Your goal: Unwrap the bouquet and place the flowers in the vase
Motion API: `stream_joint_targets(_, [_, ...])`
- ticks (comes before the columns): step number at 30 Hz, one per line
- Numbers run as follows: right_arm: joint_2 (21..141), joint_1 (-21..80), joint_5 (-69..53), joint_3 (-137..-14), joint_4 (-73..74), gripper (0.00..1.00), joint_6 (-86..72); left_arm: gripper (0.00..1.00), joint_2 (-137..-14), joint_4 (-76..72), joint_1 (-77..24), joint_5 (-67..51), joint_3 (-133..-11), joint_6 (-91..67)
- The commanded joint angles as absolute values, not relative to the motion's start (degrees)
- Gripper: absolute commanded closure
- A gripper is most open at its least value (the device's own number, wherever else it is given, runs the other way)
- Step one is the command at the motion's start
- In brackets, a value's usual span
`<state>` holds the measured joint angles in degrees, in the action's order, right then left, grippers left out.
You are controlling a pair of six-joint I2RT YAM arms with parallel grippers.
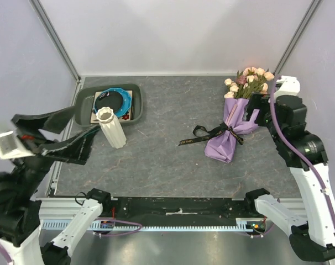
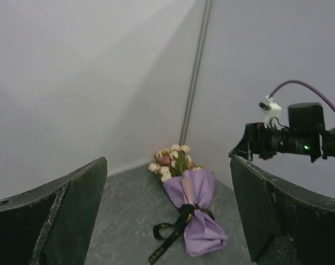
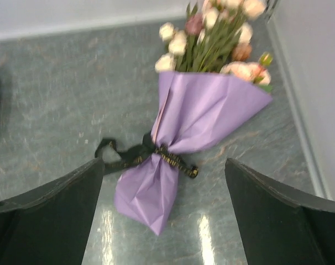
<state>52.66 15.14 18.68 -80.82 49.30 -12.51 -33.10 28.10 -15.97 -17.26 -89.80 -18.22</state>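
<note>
A grey, marbled worktop sits inside a booth of plain pale walls, with metal frame posts running up the two far corners.

The bouquet lies flat on the right side of the worktop. It is wrapped in lilac paper, and its peach, cream and mauve flowers point toward the far right corner. A black ribbon ties its waist and trails off to the left.

On the left, the white ribbed vase stands upright. Just behind it is a dark grey tray holding a blue ring.

The left end effector hangs at the left edge beside the vase, well apart from the bouquet. Its fingers are spread wide and hold nothing.

The right end effector hovers at the bouquet's right side, near where the paper flares below the blooms. Its fingers are also spread fully and grip nothing. It does not touch the paper.
</note>
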Motion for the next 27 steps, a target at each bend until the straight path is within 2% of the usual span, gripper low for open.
stream_joint_targets(1, [55.3, 14.9, 12.1, -72.5, 45.4, 0.02, -16.7, 0.00, -38.0, 30.8, -16.1, -29.2, -85.2, -20.7])
stream_joint_targets(4, [57.8, 14.9, 6.6, -64.5, 42.0, 0.02, -19.1, 0.22, -41.0, 24.8, -16.2, -39.3, -77.5, -23.4])
stream_joint_targets(7, [59.6, 15.0, 4.0, -58.5, 38.2, 0.02, -21.3, 0.23, -47.2, 22.8, -16.1, -48.9, -72.3, -24.9])
stream_joint_targets(9, [59.7, 15.0, 4.3, -55.6, 35.2, 0.02, -21.9, 0.22, -50.0, 22.6, -16.4, -50.4, -69.4, -25.2])
stream_joint_targets(13, [61.3, 14.9, 6.6, -49.7, 31.9, 0.02, -23.8, 0.17, -55.0, 15.2, -20.9, -45.5, -61.6, -27.8])
stream_joint_targets(18, [63.0, 13.5, 6.4, -45.6, 27.3, 0.02, -26.8, 0.19, -62.5, 7.5, -32.5, -35.9, -55.6, -28.9])
stream_joint_targets(22, [63.2, 8.2, 4.2, -42.0, 22.1, 0.03, -29.6, 0.28, -73.3, 5.0, -40.2, -25.3, -58.6, -26.1])
stream_joint_targets(27, [66.6, 1.4, -1.3, -41.3, 15.1, 0.11, -32.1, 0.28, -88.1, 0.2, -44.1, -21.6, -64.3, -24.4])
